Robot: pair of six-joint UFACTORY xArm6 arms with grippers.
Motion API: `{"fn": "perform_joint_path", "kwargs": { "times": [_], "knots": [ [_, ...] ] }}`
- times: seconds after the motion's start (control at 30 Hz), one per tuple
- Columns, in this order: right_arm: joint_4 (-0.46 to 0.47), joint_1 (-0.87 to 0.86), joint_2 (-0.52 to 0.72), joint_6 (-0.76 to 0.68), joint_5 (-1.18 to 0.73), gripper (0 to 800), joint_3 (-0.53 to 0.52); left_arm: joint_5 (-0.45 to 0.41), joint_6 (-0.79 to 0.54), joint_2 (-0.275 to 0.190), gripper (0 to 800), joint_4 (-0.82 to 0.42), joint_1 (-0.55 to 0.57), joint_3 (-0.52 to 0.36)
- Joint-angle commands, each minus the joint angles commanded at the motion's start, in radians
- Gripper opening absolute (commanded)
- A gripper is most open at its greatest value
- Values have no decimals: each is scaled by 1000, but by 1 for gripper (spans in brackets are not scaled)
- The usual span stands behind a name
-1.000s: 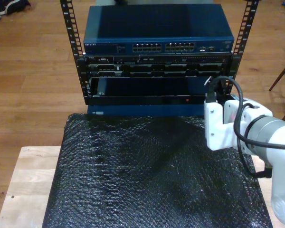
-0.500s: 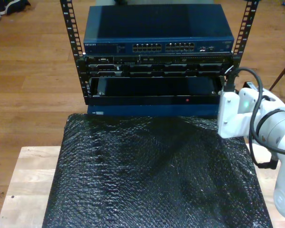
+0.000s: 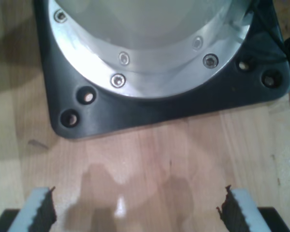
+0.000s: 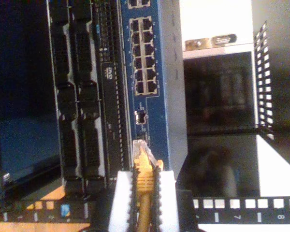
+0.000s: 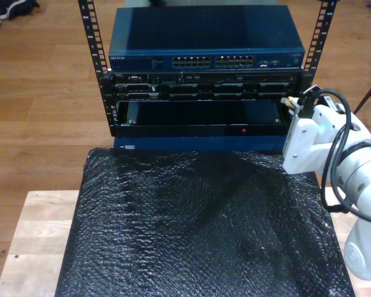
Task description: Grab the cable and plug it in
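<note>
One yellow network cable (image 4: 144, 193) clamped in my second gripper (image 4: 144, 191), clear plug (image 4: 141, 147) near one blue network switch (image 4: 152, 87). My first gripper (image 3: 135, 212) gaping, empty, above wooden tabletop (image 3: 150, 159).

My first gripper (image 3: 135, 212) hangs over the pale wooden bench (image 3: 154, 159) with its jaws spread wide, nothing between the two ribbed fingertips (image 3: 41, 212). At twelve o'clock from the gripper sits a black base plate (image 3: 135, 113) with rounded corners and open bolt holes. A round silver flange (image 3: 150, 72), studded with screws, is seated on the plate.
</note>
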State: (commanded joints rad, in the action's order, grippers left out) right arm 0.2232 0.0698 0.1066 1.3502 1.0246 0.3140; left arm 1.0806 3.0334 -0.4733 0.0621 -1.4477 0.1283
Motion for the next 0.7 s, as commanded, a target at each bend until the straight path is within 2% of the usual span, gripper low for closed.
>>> {"fn": "perform_joint_path", "kwargs": {
  "times": [0.7],
  "knots": [
    [-8,23,-15,-5,34,0,5,0,2,0,800,0,0,0]
  ]
}}
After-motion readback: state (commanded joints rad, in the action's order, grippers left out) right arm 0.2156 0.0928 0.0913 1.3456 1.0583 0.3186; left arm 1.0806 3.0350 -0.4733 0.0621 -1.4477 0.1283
